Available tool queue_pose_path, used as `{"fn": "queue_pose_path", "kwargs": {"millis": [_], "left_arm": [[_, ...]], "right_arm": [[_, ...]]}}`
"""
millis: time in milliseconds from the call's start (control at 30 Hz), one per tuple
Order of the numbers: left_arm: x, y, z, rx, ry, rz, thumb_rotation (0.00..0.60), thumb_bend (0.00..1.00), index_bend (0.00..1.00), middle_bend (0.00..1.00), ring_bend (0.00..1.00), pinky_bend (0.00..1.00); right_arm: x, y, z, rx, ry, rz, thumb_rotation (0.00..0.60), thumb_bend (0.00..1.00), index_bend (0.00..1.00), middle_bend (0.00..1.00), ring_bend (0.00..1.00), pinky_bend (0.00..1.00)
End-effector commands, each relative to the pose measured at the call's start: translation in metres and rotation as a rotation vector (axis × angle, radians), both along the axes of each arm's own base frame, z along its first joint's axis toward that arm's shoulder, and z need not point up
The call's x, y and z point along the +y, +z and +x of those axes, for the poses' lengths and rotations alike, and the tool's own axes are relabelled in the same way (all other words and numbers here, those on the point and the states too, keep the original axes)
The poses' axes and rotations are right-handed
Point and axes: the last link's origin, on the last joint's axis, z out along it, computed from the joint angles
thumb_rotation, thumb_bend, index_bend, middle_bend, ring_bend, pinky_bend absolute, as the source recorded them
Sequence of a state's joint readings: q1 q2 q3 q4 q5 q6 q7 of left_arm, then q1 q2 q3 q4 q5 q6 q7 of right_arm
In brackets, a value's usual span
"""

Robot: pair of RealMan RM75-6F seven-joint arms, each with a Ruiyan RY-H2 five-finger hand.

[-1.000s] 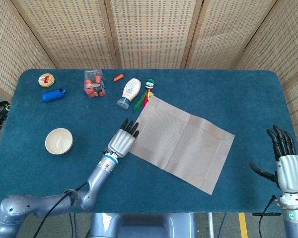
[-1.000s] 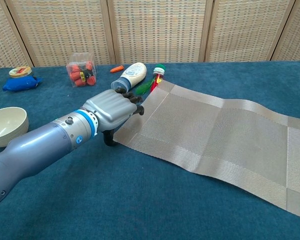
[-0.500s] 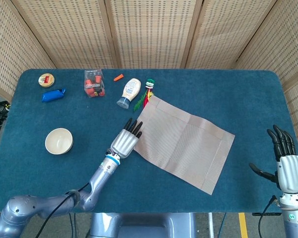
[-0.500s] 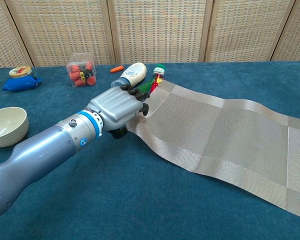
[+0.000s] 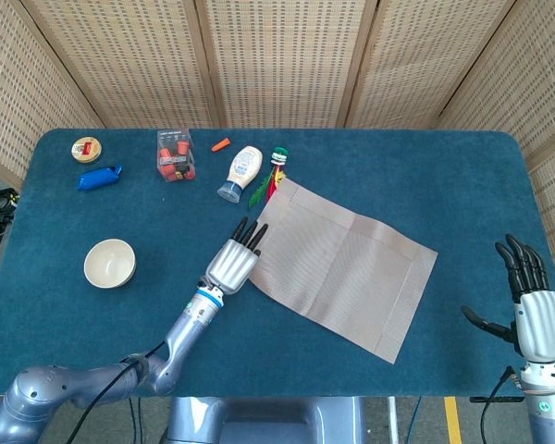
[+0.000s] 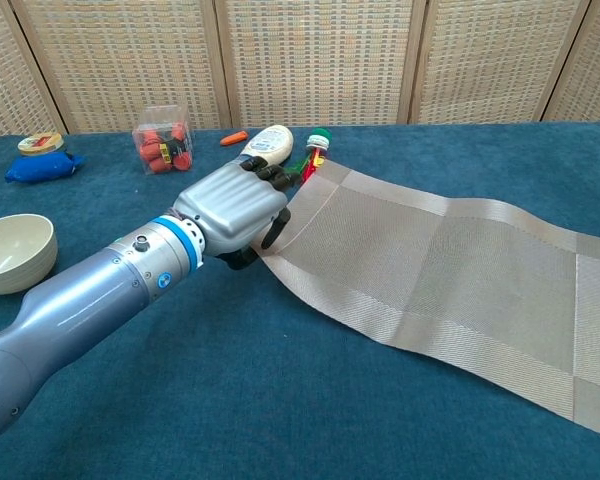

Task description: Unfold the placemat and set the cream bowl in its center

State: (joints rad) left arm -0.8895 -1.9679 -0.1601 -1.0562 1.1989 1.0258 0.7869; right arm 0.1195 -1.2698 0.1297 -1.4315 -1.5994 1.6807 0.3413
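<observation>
The placemat (image 5: 342, 266) lay spread flat at an angle across the middle of the table (image 5: 444, 176). The left hand (image 5: 232, 262) gripped its near-left edge, fingers over the top. The cream bowl (image 5: 109, 263) sat well apart to the left. The right hand (image 5: 532, 310) hung empty, fingers apart.

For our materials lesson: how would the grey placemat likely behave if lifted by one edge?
The placemat probably droops: it looks thin and woven, with fold creases. It seems light, since its edge lifts at the left hand. It may drag on the carpeted table.
</observation>
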Motion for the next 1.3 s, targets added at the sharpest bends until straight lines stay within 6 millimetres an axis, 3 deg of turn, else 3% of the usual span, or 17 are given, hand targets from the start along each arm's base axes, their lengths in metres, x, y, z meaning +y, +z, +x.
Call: {"fn": "queue_pose_path", "kwargs": {"millis": [33, 200, 500, 867, 1300], "left_arm": [[0.0, 0.0, -0.001, -0.006, 0.002, 0.003, 0.6, 0.46, 0.6, 0.0, 0.0, 0.0], [-0.001, 0.001, -0.002, -0.009, 0.0, 0.008, 0.6, 0.46, 0.66, 0.0, 0.0, 0.0], [-0.01, 0.01, -0.004, -0.015, -0.032, 0.012, 0.6, 0.46, 0.68, 0.0, 0.0, 0.0], [-0.053, 0.047, -0.032, -0.022, -0.038, -0.002, 0.6, 0.46, 0.69, 0.0, 0.0, 0.0], [-0.116, 0.062, -0.057, 0.045, -0.063, -0.088, 0.6, 0.46, 0.7, 0.0, 0.0, 0.0]], "right_arm": [[0.0, 0.0, 0.0, -0.006, 0.003, 0.004, 0.6, 0.22, 0.06, 0.0, 0.0, 0.0], [0.001, 0.0, 0.001, -0.008, 0.007, 0.006, 0.6, 0.22, 0.07, 0.0, 0.0, 0.0], [0.002, -0.001, 0.003, -0.009, 0.018, 0.015, 0.6, 0.22, 0.07, 0.0, 0.0, 0.0], [0.002, -0.001, 0.002, -0.003, 0.006, 0.027, 0.6, 0.22, 0.08, 0.0, 0.0, 0.0], [0.01, -0.005, 0.009, 0.018, 0.03, 0.031, 0.6, 0.22, 0.08, 0.0, 0.0, 0.0]]}}
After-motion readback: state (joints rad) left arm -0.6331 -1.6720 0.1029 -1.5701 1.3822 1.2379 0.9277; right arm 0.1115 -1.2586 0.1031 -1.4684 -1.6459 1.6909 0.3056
